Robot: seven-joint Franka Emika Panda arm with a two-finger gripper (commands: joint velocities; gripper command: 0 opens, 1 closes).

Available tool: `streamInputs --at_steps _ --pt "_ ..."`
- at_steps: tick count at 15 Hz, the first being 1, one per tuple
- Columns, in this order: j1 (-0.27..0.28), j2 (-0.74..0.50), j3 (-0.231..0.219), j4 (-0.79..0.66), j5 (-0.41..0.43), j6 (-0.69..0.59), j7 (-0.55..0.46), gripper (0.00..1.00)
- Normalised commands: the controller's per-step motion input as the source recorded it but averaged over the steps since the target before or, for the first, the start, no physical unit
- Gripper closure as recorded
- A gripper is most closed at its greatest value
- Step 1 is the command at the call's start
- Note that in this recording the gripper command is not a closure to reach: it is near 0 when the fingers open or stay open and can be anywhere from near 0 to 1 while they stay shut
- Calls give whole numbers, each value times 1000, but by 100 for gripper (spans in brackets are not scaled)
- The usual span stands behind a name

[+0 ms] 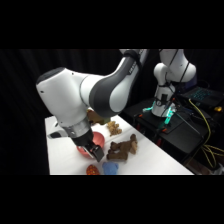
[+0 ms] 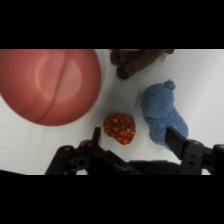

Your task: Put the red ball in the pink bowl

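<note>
The red ball [image 2: 119, 128] lies on the white desk [image 2: 210, 85] near its front edge, just beside the pink bowl [image 2: 47, 85] and close to a light blue soft toy [image 2: 162, 114], touching neither as far as I can tell. The pincer [image 2: 137, 137] hovers over the ball with its fingers spread wide and empty, one on each side. This looks like the approach before the grasp; next it should lower, close on the ball, lift and carry it over the bowl. A brown plush toy [image 1: 122, 149] lies beyond; dark curtains and cabled equipment surround the desk.
</note>
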Motion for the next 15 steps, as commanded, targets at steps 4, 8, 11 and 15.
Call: streamInputs --at_steps 4,8,11,15 --pt "19 324 45 454 -97 -210 -181 0" --pt "28 362 50 499 -100 -236 -174 0" --pt "22 343 41 553 -107 -278 -176 0" --pt "-24 297 42 505 -81 -265 -194 0"
